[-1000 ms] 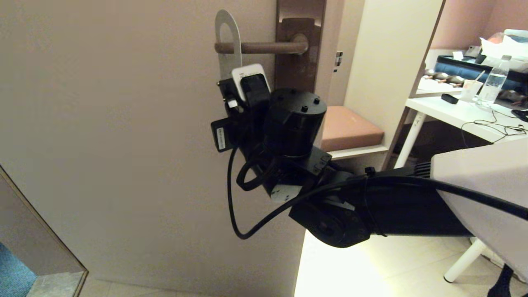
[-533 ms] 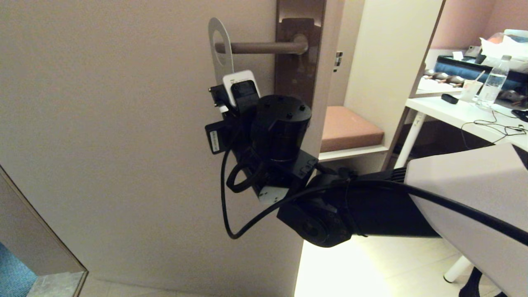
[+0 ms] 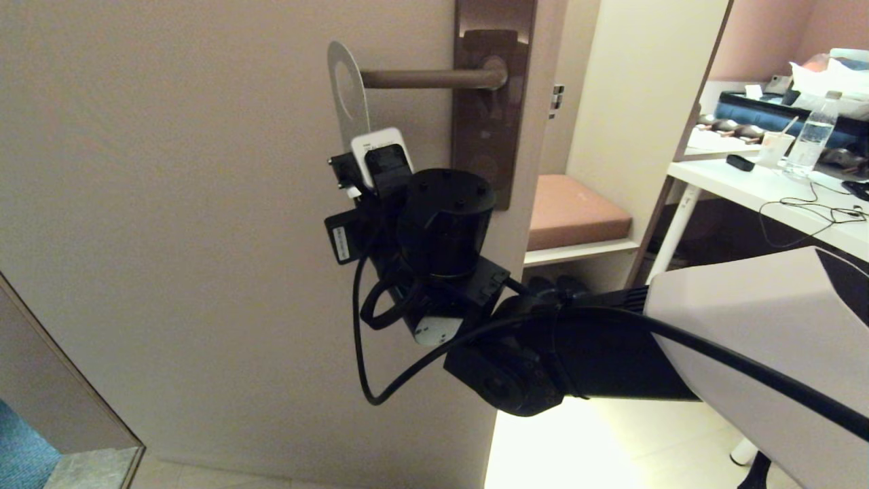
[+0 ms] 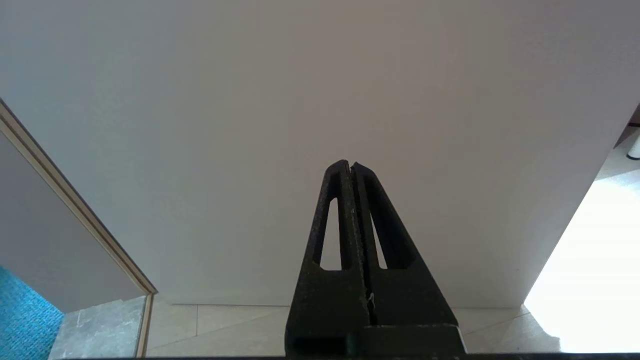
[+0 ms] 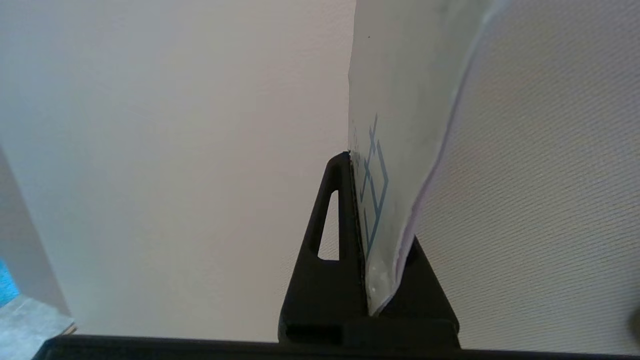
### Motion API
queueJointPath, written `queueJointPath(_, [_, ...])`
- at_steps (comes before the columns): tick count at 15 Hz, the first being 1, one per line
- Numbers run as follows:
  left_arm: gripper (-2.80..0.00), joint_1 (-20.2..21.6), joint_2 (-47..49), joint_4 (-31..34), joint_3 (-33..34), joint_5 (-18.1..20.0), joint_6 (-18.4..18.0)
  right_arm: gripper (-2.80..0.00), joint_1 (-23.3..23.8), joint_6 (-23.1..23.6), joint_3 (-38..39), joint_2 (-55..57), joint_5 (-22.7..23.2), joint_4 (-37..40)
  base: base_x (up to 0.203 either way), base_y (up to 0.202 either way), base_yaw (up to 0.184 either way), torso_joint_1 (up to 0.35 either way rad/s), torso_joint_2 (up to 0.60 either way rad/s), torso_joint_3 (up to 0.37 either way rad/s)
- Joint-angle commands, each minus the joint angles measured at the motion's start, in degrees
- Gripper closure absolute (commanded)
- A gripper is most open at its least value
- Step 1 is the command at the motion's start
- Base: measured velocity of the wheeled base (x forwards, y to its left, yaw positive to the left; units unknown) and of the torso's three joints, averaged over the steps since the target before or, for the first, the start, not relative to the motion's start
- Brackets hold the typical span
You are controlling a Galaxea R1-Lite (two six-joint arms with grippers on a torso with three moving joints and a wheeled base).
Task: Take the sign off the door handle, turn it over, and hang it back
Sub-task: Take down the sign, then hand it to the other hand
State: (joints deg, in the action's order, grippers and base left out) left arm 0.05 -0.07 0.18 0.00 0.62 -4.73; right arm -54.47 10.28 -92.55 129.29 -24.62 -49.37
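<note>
One arm works in the head view: the right gripper (image 3: 372, 159) clamps the lower part of the sign (image 3: 347, 95), whose ring stands just off the free tip of the door handle (image 3: 428, 78), beside the door (image 3: 170, 204). Left wrist view: left gripper (image 4: 351, 167) pressed closed on nothing, facing the door low down. Right wrist view: fingers (image 5: 332, 210) pinch the sign's pale face, blue print showing.
</note>
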Motion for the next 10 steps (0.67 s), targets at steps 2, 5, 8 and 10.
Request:
queueJointPath(2, [0.00,0.04,0.07,-0.01,0.00,-0.01,-0.01,0.00,-0.89,0.00,0.09,0.17,-0.01,-0.29,0.000,0.000,0.000,0.000,0.00,0.000])
queueJointPath(5, [0.00,0.04,0.07,-0.01,0.00,-0.01,-0.01,0.00,-1.73,0.06,0.72,-1.19,0.85,-0.29,0.000,0.000,0.000,0.000,0.00,0.000])
queueJointPath(8, [0.00,0.04,0.07,-0.01,0.00,-0.01,-0.01,0.00,-2.20,0.16,5.24,-5.28,4.92,-0.22,0.000,0.000,0.000,0.000,0.00,0.000])
queueJointPath(10, [0.00,0.04,0.07,-0.01,0.00,-0.01,-0.01,0.00,-2.21,0.17,9.92,-8.73,8.83,-0.21,0.000,0.000,0.000,0.000,0.00,0.000])
